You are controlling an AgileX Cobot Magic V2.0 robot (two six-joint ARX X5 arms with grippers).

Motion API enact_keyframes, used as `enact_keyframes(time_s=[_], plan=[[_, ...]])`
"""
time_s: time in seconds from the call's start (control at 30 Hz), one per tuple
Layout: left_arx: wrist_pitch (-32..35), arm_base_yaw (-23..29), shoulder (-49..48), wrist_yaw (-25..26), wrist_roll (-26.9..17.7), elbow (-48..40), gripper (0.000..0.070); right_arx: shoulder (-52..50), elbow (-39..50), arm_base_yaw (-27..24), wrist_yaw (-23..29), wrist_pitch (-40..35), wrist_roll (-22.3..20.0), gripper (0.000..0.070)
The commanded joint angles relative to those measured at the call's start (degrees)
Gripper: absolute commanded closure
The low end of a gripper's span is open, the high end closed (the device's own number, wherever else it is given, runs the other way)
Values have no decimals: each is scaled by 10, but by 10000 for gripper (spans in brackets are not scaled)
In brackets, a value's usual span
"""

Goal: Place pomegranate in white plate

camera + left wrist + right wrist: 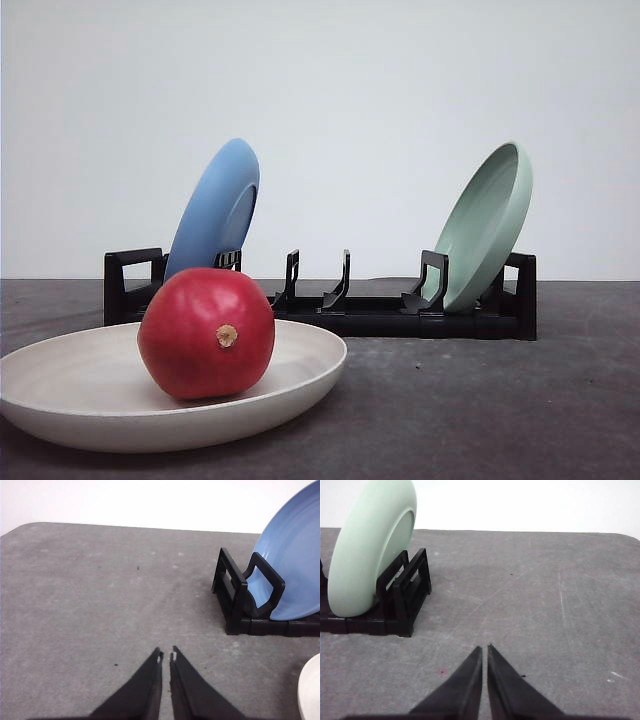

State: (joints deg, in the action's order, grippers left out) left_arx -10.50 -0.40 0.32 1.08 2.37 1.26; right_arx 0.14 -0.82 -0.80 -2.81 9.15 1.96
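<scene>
Fingers of the left gripper (166,656) are pressed nearly together above bare grey table (90,605), pinching nothing; the right gripper (484,649) likewise has its 2 fingers closed on nothing over the table. In the front view the pomegranate (206,332) sits inside the white plate (60,385), its tan stem nub facing the camera. Behind them a black dish rack (360,310) holds 2 tilted plates: the blue plate (215,205) at its left end and the pale green plate (487,222) at its right end.
</scene>
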Motion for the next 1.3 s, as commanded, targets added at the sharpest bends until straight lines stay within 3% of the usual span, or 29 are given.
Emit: enact_keyframes(time_s=[0.0,1.27], plan=[[-2,0,-1,0,-6,-6,694,1,2,0,0,-5,6,689],[-2,0,-1,0,-6,-6,694,1,2,0,0,-5,6,689]])
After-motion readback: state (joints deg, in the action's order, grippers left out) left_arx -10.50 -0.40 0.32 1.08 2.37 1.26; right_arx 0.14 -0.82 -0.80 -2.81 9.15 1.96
